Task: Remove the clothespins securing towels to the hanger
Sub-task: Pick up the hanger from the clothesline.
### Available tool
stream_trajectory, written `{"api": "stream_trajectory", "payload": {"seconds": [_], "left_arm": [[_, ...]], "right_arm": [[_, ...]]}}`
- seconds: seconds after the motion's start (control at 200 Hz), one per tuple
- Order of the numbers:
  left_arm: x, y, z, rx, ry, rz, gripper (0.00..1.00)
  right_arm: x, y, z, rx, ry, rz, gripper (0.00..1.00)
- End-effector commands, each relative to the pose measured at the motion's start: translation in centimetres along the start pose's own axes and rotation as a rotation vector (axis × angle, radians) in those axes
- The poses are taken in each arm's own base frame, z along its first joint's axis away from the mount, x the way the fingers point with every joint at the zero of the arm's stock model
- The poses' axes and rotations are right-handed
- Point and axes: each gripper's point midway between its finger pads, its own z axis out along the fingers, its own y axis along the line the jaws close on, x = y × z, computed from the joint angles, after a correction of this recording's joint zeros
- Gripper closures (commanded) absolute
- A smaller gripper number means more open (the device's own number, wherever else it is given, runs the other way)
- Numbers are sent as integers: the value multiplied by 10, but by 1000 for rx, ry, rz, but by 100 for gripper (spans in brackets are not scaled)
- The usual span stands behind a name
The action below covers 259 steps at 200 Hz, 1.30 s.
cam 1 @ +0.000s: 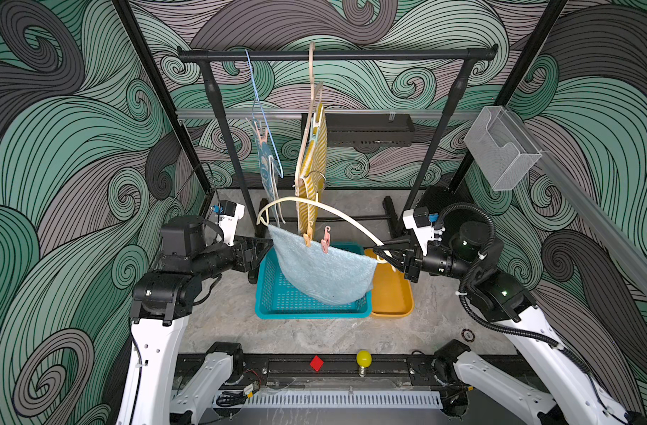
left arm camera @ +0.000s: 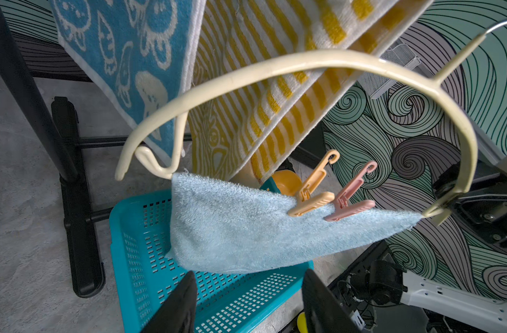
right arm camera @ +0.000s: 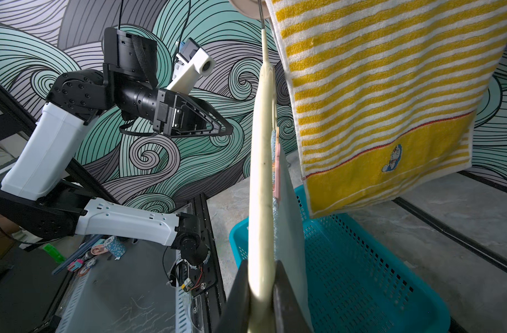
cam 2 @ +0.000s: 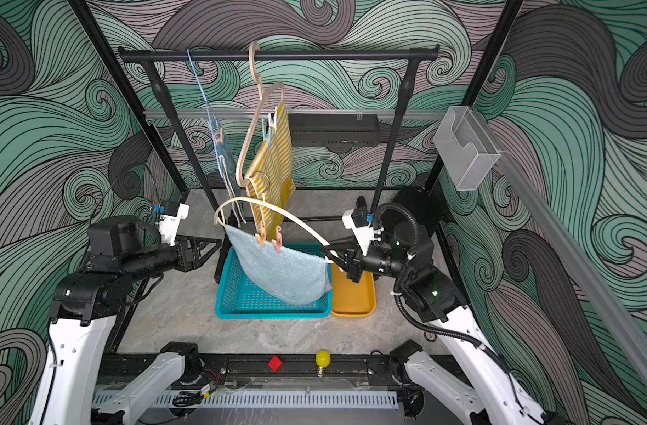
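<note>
Two clothespins bite the top edge of the pale-blue towel [left arm camera: 246, 225], the orange clothespin [left arm camera: 312, 203] beside the pink clothespin [left arm camera: 353, 209], between both sets of jaws. Each stands tilted, hooked tail up and clamp end down. One end of the cream hanger [left arm camera: 304, 60] carrying that towel is pinched tight in the right jaws. Near its other end, the left jaws stand partly open and empty.

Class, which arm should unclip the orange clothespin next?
Likely left: left claw is open, empty, facing the orange plastic clothespin on the pale-blue terry towel; right claw grips the curved cream hanger.
</note>
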Motion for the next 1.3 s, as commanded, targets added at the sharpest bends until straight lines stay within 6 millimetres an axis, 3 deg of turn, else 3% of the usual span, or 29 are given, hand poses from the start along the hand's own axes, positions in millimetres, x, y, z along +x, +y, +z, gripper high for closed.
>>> {"api": "stream_trajectory", "payload": {"seconds": [0.0,0.18,0.405,0.62,0.891,1.101,1.291], "left_arm": [[-4,-2,0,1,-13,8,43],[-4,-3,-1,0,-15,13,43],[-5,-5,-2,2,-18,18,43],[-10,4,-2,-79,-18,24,46],[-26,-6,5,-83,-48,92,46],[-41,1,15,-132,-80,92,53],[-40,4,32,-149,-54,96,57]], "right_arm": [[-11,13,-8,-25,-47,-78,100],[-3,26,-5,-124,-1,-89,100],[2,25,8,-197,33,-76,100],[-3,12,27,-221,35,-68,100],[-5,-1,59,-266,41,-58,100],[6,-9,76,-272,31,-27,100],[20,-16,84,-257,21,24,100]]}}
